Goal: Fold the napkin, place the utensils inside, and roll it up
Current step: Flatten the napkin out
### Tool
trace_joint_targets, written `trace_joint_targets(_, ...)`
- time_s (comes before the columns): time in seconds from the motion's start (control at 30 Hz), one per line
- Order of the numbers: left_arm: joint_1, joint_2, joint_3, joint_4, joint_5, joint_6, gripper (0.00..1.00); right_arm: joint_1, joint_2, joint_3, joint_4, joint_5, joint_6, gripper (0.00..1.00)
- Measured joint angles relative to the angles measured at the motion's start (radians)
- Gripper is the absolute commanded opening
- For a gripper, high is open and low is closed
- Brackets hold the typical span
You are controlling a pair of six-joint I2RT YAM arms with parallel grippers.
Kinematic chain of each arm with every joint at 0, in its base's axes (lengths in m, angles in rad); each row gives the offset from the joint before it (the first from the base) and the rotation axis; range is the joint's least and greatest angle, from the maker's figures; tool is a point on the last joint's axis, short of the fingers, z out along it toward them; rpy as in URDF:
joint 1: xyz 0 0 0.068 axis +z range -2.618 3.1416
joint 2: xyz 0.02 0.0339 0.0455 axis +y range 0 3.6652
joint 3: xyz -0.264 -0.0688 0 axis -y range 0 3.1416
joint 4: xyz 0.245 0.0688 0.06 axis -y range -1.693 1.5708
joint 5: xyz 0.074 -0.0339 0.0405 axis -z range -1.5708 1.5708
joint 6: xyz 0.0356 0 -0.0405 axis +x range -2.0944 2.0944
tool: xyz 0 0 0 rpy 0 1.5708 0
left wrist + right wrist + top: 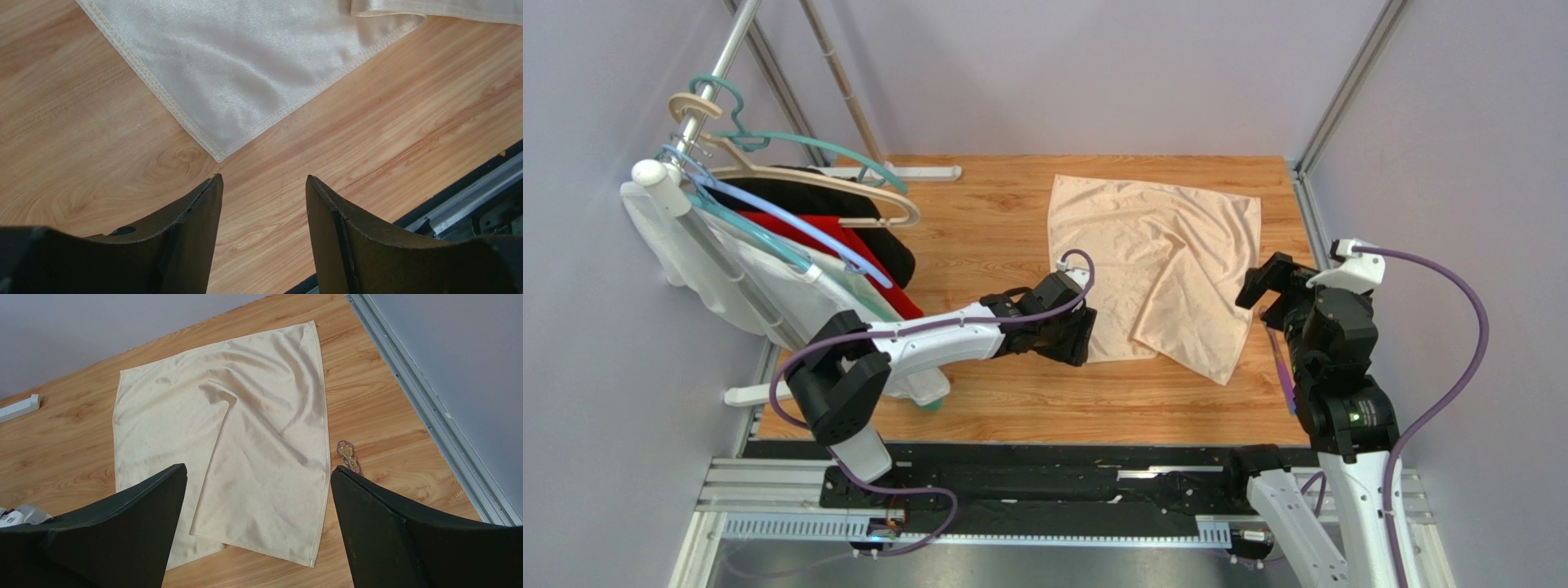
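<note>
Left wrist view: noted near left corner of napkin [245, 67] just ahead of left pincer [262, 180], slightly left of its midline, untouched, jaws parted on nothing. Found napkin spread toward far right corner of worktop [92, 165]. Judged left pincer farther from that corner than right pincer [258, 470], wide open, empty, beside the right hem.

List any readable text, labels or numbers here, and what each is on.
None can be read. The pale peach cloth napkin is plain, and the wooden table shows no print. The purple patterned utensil tip beside the napkin is too small to tell whether it carries lettering.
</note>
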Motion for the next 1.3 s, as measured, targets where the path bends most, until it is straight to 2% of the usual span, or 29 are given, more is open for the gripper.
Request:
trace_joint_targets(0.3,0.065,0.037,-0.079,0.09,-0.037,-0.096,0.55,0.0,0.0,0.0,0.0,-0.014,0.0,0.92)
trace_joint_targets(0.43,0.084,0.091,-0.08,0.113,-0.037,-0.106,0.55,0.0,0.0,0.0,0.0,-0.015,0.0,0.92)
trace_joint_targets(0.53,0.082,0.11,-0.064,0.13,-0.042,-0.11,0.5,0.0,0.0,0.0,-0.001,-0.015,0.0,0.92)
trace_joint_targets(0.93,0.077,0.129,-0.049,0.114,-0.078,-0.111,0.41,0.0,0.004,0.0,0.0,-0.019,0.0,0.92)
trace_joint_targets(1.23,0.051,0.165,0.0,0.077,-0.093,-0.095,0.4,0.0,0.008,0.0,0.0,-0.024,0.0,0.92)
trace_joint_targets(1.3,0.048,0.181,0.028,0.045,-0.1,-0.087,0.36,0.0,0.008,0.0,0.0,-0.025,0.0,0.92)
